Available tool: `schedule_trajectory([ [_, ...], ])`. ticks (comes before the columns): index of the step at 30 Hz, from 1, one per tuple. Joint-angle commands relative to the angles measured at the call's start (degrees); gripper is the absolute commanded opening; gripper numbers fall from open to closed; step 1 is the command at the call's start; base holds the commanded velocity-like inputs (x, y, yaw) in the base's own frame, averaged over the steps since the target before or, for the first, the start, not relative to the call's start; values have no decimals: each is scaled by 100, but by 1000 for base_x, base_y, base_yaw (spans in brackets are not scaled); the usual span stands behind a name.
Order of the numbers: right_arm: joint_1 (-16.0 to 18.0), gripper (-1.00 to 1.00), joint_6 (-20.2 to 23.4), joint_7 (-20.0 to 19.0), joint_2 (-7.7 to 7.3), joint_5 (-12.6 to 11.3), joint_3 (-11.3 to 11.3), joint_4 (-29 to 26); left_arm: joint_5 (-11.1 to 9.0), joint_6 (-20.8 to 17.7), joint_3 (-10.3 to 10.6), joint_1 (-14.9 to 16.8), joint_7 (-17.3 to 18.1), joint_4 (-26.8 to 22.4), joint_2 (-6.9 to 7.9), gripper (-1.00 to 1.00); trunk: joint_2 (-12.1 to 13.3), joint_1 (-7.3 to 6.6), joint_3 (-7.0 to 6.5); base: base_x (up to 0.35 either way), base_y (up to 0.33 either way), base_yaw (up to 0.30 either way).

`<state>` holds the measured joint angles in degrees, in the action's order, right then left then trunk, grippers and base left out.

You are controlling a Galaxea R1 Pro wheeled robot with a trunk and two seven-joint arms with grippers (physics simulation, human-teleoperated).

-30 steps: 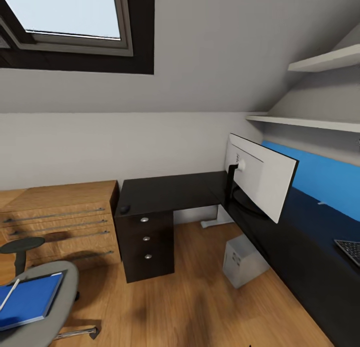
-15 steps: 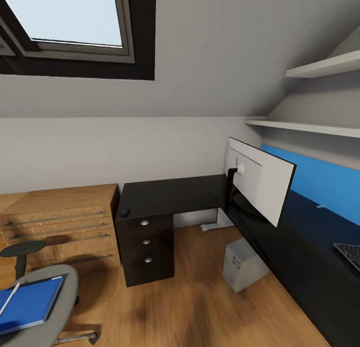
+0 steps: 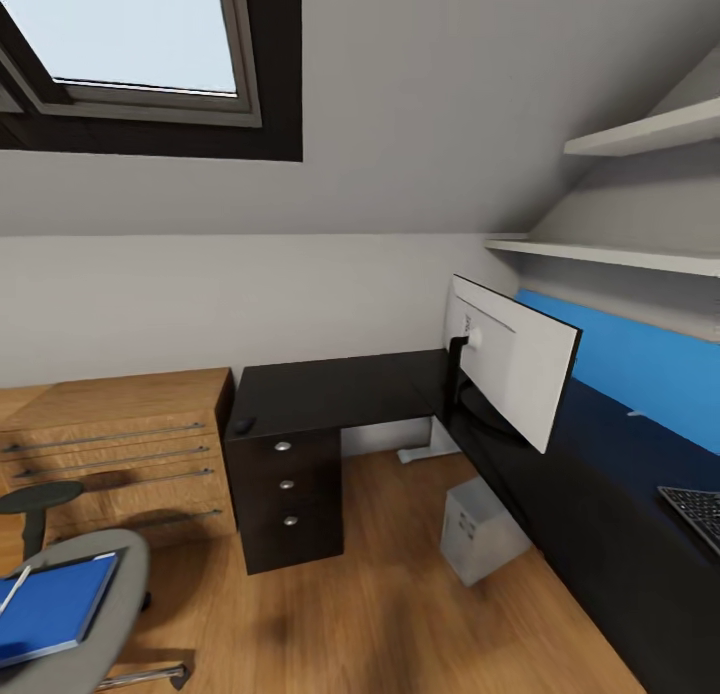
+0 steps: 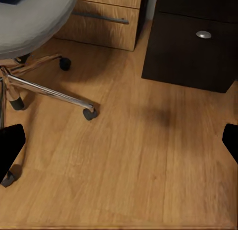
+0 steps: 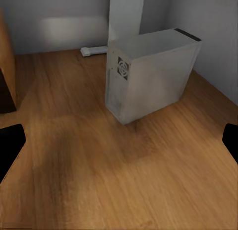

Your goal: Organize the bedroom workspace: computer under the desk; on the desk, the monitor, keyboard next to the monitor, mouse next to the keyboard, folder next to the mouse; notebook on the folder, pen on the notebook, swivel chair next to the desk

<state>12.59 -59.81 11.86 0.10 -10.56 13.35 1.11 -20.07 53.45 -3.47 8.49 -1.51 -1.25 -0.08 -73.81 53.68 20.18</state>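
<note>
The left gripper (image 4: 119, 140) is held spread wide over bare wooden floor (image 4: 134, 155), the swivel chair (image 4: 29, 21) beside it. The right gripper (image 5: 119, 140) is likewise spread, empty, facing the computer (image 5: 148, 73) under the desk (image 3: 330, 394). The folder (image 3: 50, 604) is seen on the chair seat; the monitor (image 3: 520, 359) stands on the desk.

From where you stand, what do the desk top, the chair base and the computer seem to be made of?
Desk top: glossy black, probably laminate; faint sheen. Chair base: chromed metal, bright reflective spokes on black castors. Computer: matte silver-grey, metal or plastic; a round fan grille on one face.
</note>
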Motion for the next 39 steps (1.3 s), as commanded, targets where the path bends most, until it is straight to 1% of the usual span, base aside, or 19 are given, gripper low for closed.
schedule_trajectory([
  [1,7,100,-19,-43,6,-52,45,10,38,5,-32,4,-16,2,-1,100,-4,0,7,0,-255,0],
  [3,7,100,-19,-140,21,-62,43,7,38,-15,-32,3,-16,2,-1,100,-4,0,7,0,-262,0],
  [7,6,100,-19,-215,46,-66,49,4,38,-34,-31,3,-16,2,0,100,-4,0,7,0,-249,3],
  [13,6,100,-19,-252,72,-61,54,3,38,-43,-31,3,-16,2,0,100,-4,0,14,0,-153,79],
  [39,6,100,-19,-254,78,-57,58,1,38,-45,-31,3,-16,2,-2,100,-4,0,213,0,-9,138],
])
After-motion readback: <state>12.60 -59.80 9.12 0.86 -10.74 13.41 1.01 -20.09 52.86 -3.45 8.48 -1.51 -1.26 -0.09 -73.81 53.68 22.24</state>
